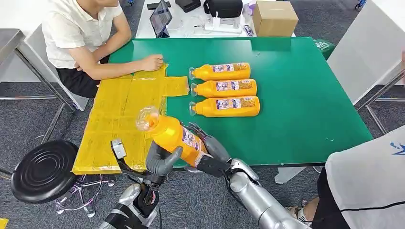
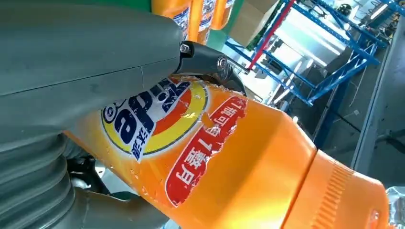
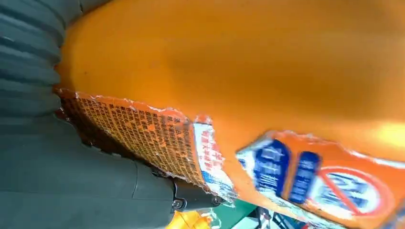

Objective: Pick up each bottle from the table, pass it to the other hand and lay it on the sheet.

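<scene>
Table [image 1: 305, 95]: green, ahead of me; a person's hand [image 1: 152, 62] rests at its far left.

Sheet [image 1: 124, 114]: yellow, on the left of the table. No bottle lies on it, so by my judgement nothing is delivered yet.

Row of bottles [image 1: 224, 88]: three orange ones, lying side by side at mid-table, caps to the left, well apart from my hands. All three are left to do.

Held bottle [image 1: 173, 134]: orange, tilted, clear cap up and to the left, over the near edge beside the sheet. I judge this the handover step.

Left hand [image 1: 161, 160]: grasping the held bottle from below, thumb across its body.

Right hand [image 1: 206, 147]: fingers around the bottle's base end, letting go.

Labels: torn. Left wrist view shows a round blue, yellow and orange logo and Chinese characters on a red band; I cannot read the brand.
</scene>
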`<action>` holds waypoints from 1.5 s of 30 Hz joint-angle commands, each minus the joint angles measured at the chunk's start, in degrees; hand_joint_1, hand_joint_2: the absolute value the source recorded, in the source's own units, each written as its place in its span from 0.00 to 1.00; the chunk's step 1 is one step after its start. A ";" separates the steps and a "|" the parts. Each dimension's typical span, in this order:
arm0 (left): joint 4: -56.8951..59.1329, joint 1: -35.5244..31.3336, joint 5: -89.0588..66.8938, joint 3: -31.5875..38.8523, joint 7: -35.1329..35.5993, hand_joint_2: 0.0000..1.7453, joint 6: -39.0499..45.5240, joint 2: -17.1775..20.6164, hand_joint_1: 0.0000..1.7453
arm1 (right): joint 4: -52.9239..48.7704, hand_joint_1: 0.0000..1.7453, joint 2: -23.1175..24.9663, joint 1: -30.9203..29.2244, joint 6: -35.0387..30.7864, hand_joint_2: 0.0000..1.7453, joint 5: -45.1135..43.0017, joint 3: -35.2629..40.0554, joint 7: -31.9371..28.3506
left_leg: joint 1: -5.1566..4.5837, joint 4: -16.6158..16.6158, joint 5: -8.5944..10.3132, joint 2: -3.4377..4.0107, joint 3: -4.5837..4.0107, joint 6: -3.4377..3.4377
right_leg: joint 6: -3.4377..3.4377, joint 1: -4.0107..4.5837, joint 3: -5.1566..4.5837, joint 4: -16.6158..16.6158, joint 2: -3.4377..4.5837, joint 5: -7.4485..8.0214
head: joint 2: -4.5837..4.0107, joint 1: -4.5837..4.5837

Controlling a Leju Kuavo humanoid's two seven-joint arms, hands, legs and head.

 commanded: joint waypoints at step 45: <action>23.49 -18.74 -70.26 6.54 5.05 1.00 68.03 2.21 1.00 | -21.48 0.00 -0.76 14.11 -28.28 0.00 -8.13 -22.56 -6.12 | 0.11 -0.02 -0.02 0.11 0.21 -0.14 | -0.18 0.12 0.28 -0.06 -0.02 0.01 | 0.00 0.00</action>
